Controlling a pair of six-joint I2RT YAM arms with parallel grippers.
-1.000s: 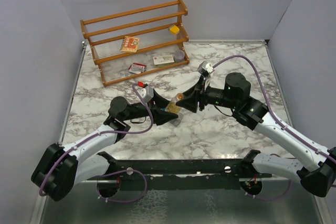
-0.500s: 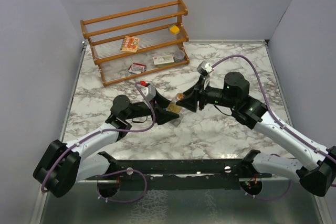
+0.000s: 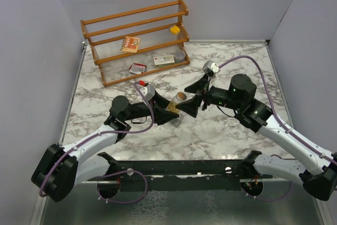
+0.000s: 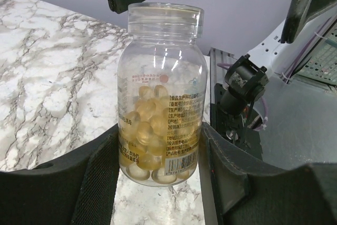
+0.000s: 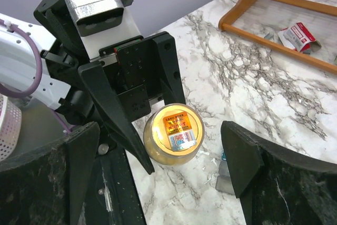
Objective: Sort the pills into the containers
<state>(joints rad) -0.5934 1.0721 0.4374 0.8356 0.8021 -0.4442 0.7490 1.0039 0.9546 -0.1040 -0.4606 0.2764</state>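
Note:
My left gripper (image 4: 160,175) (image 3: 166,111) is shut on a clear pill bottle (image 4: 160,109) (image 3: 176,104) half full of yellow capsules, gripping its lower body, and the bottle points toward the right arm. The bottle's clear lid (image 4: 165,18) is on. In the right wrist view the bottle's lid end (image 5: 175,133) lies between the fingers of my right gripper (image 5: 159,127) (image 3: 190,98). That gripper is open wide and touches nothing. The containers (image 5: 225,178), a small grey strip with a teal bit, lie on the marble, partly hidden behind my right finger.
A wooden rack (image 3: 134,40) stands at the back left with printed packets (image 3: 130,43) and a yellow item (image 3: 174,29) on it. More packets (image 3: 138,68) lie on its bottom shelf. Grey walls close in both sides.
My right gripper has opened wide off the bottle's lid and drawn back slightly to the right. The left gripper still holds the bottle in the same place.

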